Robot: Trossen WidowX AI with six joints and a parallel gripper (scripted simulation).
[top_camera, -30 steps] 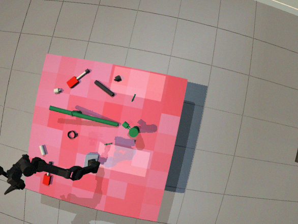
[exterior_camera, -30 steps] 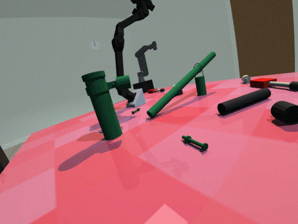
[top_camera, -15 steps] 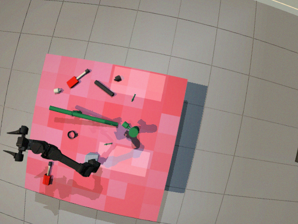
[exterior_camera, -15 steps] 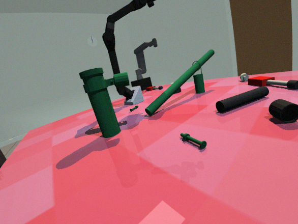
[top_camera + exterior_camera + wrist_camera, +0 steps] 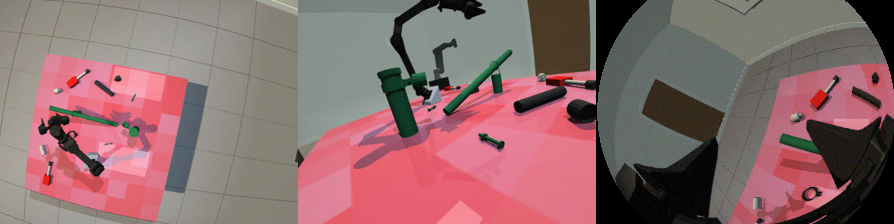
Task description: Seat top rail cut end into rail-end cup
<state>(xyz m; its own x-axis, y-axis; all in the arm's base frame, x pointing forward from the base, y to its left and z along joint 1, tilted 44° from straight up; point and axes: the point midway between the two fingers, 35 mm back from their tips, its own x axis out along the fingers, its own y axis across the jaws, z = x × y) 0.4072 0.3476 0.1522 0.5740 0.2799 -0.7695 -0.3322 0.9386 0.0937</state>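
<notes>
The green top rail (image 5: 96,119) (image 5: 473,85) (image 5: 796,143) slants through the loop cap (image 5: 492,62) on the small post (image 5: 497,85). Its end toward the big post is low, at or near the table; its other end is raised. The big post (image 5: 403,114) stands upright, with the brace band (image 5: 394,87) just below the post cap (image 5: 133,131) (image 5: 389,72). The rail-end cup (image 5: 125,124) (image 5: 419,79) hangs on the band, facing the rail side, above and apart from the rail's low end. My gripper (image 5: 49,117) (image 5: 483,8) (image 5: 763,134) is open and empty, high above the table near the rail's raised end, not touching it.
Red-headed tools (image 5: 72,82) (image 5: 47,179), a black tube (image 5: 104,88) (image 5: 540,99), a black cap (image 5: 117,78) (image 5: 581,111), two green bolts (image 5: 133,98) (image 5: 108,144) and white cylinders (image 5: 57,90) (image 5: 42,150) lie around the table. A dark ring (image 5: 811,194) lies near the arm.
</notes>
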